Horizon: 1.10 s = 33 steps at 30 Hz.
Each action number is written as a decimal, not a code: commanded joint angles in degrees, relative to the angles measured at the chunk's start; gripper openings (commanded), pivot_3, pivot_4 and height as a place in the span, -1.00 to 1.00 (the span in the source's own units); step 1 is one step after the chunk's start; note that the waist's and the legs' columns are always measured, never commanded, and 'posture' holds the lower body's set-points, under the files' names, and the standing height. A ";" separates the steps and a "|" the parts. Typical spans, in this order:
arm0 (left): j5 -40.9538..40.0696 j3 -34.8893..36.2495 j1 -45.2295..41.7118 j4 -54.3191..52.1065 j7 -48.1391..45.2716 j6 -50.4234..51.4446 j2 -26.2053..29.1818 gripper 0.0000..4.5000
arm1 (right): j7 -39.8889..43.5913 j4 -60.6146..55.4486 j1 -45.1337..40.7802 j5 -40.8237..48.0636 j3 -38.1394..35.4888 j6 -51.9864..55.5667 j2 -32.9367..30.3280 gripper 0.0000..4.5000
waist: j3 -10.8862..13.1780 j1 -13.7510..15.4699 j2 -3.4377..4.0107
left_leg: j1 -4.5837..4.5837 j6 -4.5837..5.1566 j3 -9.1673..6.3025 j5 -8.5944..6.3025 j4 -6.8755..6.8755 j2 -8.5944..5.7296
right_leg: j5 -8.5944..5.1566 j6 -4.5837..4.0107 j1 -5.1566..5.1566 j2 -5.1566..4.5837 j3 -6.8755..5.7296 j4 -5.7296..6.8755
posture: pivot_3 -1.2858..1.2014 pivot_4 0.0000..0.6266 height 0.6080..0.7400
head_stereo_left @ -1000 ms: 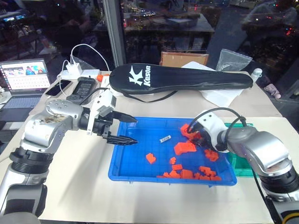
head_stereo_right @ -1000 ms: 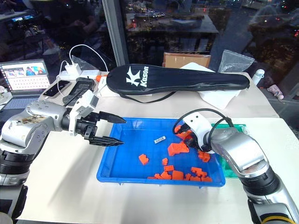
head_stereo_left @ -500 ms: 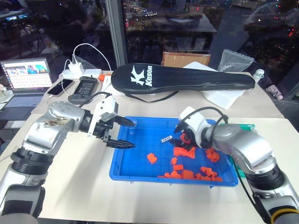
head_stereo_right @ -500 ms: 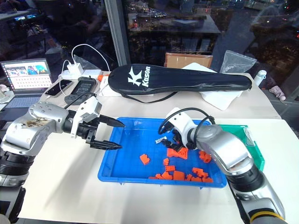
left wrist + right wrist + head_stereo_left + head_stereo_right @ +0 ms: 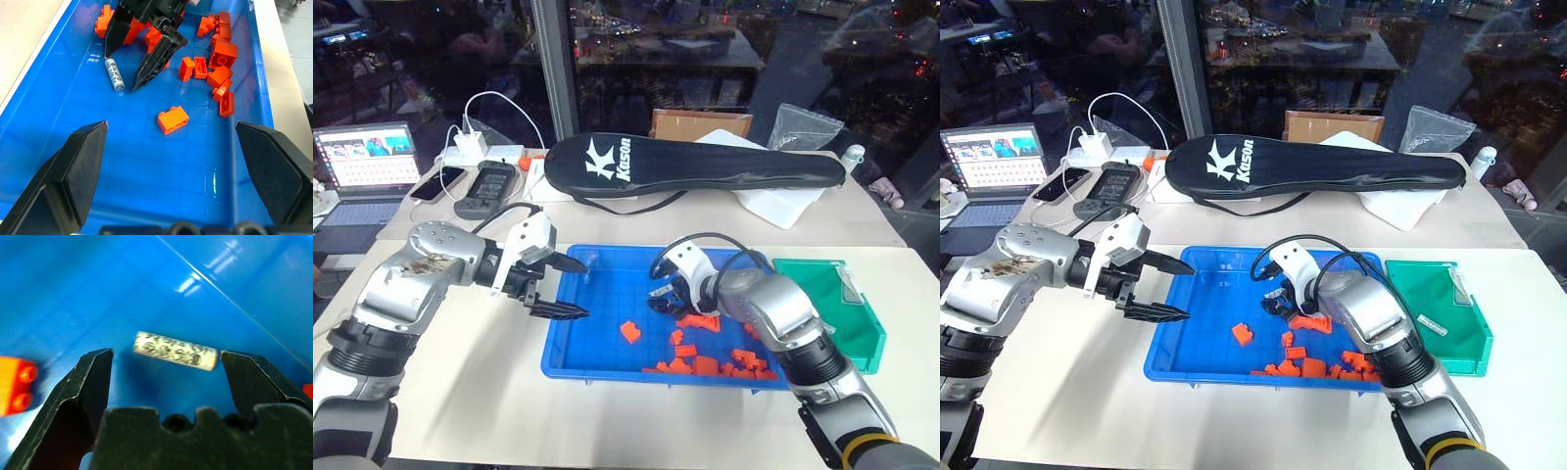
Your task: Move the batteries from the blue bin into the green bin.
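One of the batteries, a slim silver cylinder with dark markings, lies on the floor of the blue bin near its far middle. My right gripper is open and low over it, one finger on each side of the battery, not closed on it. My left gripper is open with nothing in it, hovering over the blue bin's left rim. The green bin stands against the blue bin's right side; a small pale thing lies at its far wall.
Orange blocks are scattered over the blue bin's right half and front, with a single one near the middle. Behind the bins lie a black racket bag, a white cloth, a laptop, phones and a charger.
My right gripper has swung left from the green bin's side to the battery and has opened. The left gripper has barely moved.
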 commanded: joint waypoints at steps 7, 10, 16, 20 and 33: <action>-0.28 1.23 -0.21 -1.70 0.03 -0.40 0.78 1.00 | -0.97 5.80 -0.74 -3.15 -1.39 -3.80 3.04 0.70 | -0.02 -0.07 -0.03 | 0.14 0.00 0.00 0.00 0.00 0.00 | 0.00 0.00 0.09 0.00 0.00 0.01 | 0.03 -0.52 0.62; -0.23 1.33 -0.26 -1.49 -0.11 -0.54 0.96 1.00 | -0.74 5.62 -0.19 -3.57 -1.34 -2.99 2.68 0.30 | -0.03 -0.03 -0.05 | 0.14 0.00 0.00 0.00 0.00 0.00 | 0.00 0.00 0.10 0.00 0.00 0.01 | 0.03 -0.52 0.62; -0.51 1.40 -0.13 -1.61 0.00 -0.33 0.84 1.00 | 0.18 2.56 0.46 -2.86 -1.94 -0.28 1.60 -0.12 | -0.05 0.04 -0.08 | 0.14 0.00 0.00 0.00 0.00 0.00 | -0.01 0.00 0.12 0.00 0.00 0.00 | 0.03 -0.52 0.62; -0.37 1.25 -0.16 -1.37 -0.05 -0.57 0.75 1.00 | 1.67 -0.74 -1.51 -1.66 -3.66 0.21 0.89 -0.12 | -0.05 -0.03 -0.08 | 0.12 0.00 0.00 0.00 0.00 0.00 | -0.01 0.00 0.08 0.00 0.00 0.02 | 0.03 -0.52 0.62; 0.04 0.81 -0.78 -0.34 0.12 -1.23 -0.36 1.00 | 9.42 -1.19 -9.68 3.09 -1.47 4.36 -5.98 0.98 | -0.01 -0.12 -0.05 | 0.04 0.00 0.00 0.00 -0.03 0.00 | -0.02 -0.01 0.00 0.00 0.00 -0.01 | 0.03 -0.52 0.62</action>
